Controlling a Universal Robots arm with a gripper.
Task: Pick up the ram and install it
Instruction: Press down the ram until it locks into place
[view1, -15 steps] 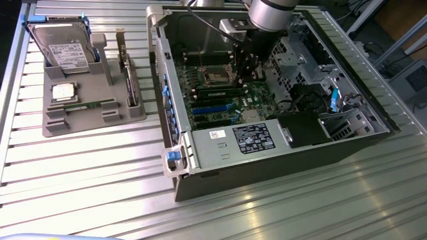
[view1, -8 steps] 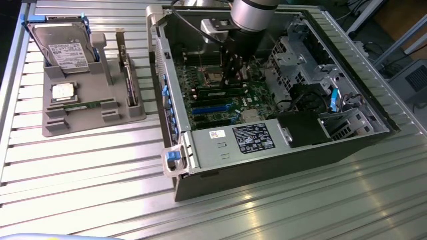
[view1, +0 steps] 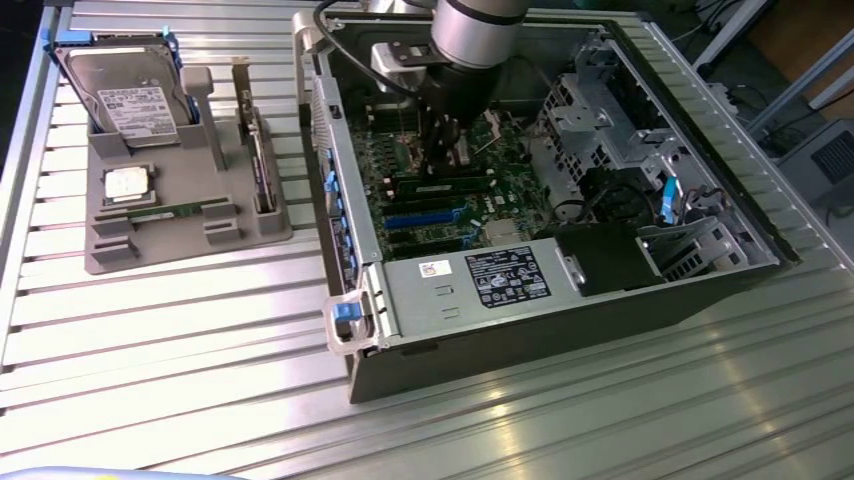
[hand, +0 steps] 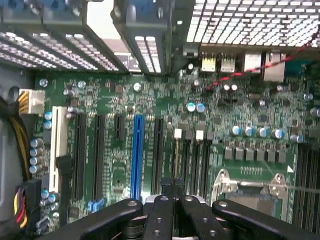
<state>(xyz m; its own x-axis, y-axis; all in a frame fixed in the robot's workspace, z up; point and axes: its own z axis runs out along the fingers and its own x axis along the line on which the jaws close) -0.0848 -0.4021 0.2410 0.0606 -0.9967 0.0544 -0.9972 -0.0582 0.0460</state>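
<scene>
You see the ram (hand: 176, 155) standing on edge in a memory slot just beyond the blue slot (hand: 137, 155), directly below your pincer (hand: 175, 189), which is pinched shut and empty, with neighbouring slots crowding both sides.

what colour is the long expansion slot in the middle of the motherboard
Blue; the slot shows best in the wrist view.

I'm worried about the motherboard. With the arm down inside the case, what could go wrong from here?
The shut fingers sit right over the narrow memory slots. A slight offset could press on a slot wall or a white latch instead of into the slot. The CPU socket lies just beside them, so sideways drift could hit it.
</scene>
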